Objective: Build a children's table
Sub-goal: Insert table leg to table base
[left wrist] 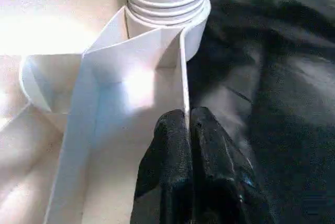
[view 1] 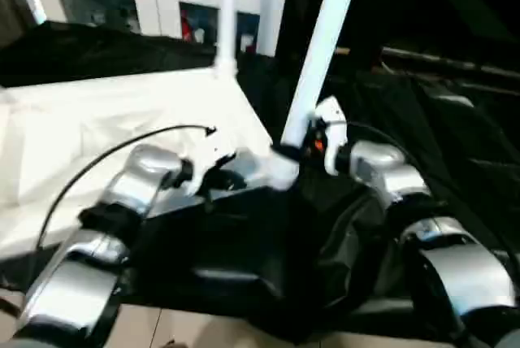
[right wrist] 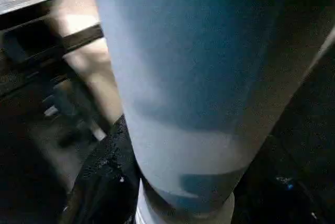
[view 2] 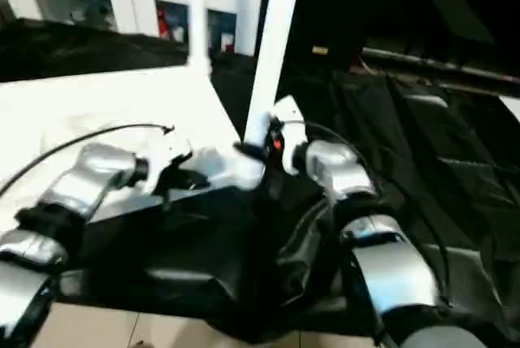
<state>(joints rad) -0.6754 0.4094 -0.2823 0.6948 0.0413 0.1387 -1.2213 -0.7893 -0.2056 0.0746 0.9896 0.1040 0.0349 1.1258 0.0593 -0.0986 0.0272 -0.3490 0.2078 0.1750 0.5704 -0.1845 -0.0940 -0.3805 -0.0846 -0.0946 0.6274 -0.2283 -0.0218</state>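
Silver forearms (view 1: pixel 89 258) reach over the black-draped tabletop (view 1: pixel 268 267). Left hand (left wrist: pixel 188 124) has its fingers pinched together on the rim of the children's table (view 1: pixel 97 128), lying underside up. Right hand (view 1: pixel 296 153) is clamped around a white leg (view 1: pixel 321 47) standing tilted in the near corner socket (left wrist: pixel 172 25); another leg (view 1: pixel 227 6) stands behind.

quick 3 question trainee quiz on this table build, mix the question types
1. True or false: the left gripper is shut on the tabletop rim.
2. What is the right gripper holding? A a leg B a cloth C nothing
3. Fill in: the near leg leans, while the far leg stands ____.

Key: 1 true; 2 A; 3 upright
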